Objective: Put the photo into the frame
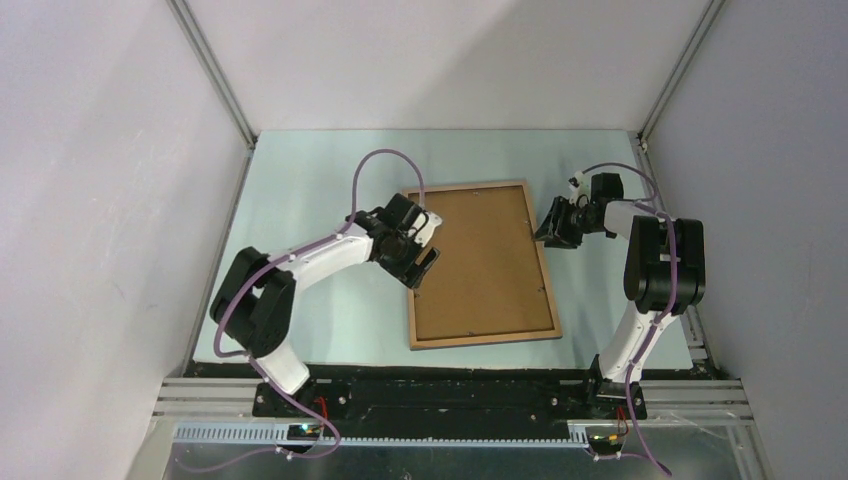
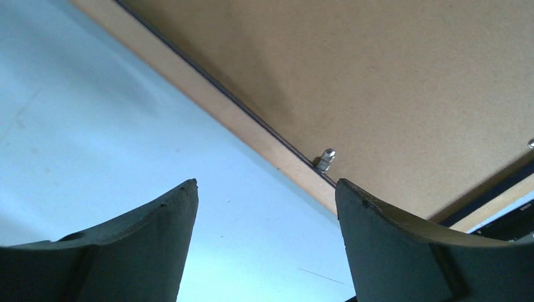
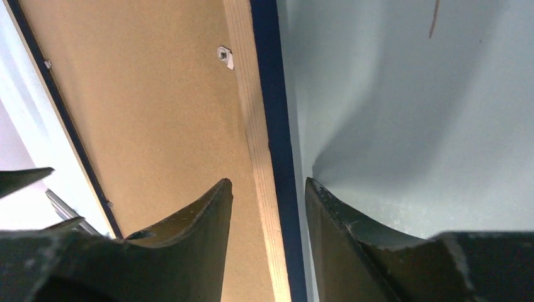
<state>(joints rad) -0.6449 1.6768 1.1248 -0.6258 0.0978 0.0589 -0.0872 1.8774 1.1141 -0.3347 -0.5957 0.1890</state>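
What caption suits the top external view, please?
Frame with backing board lies flat between the left arm and right arm.

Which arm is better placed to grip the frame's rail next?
Probably right: the frame has its rail running between the open jaws of the right gripper; for the left gripper it crosses slantwise ahead.
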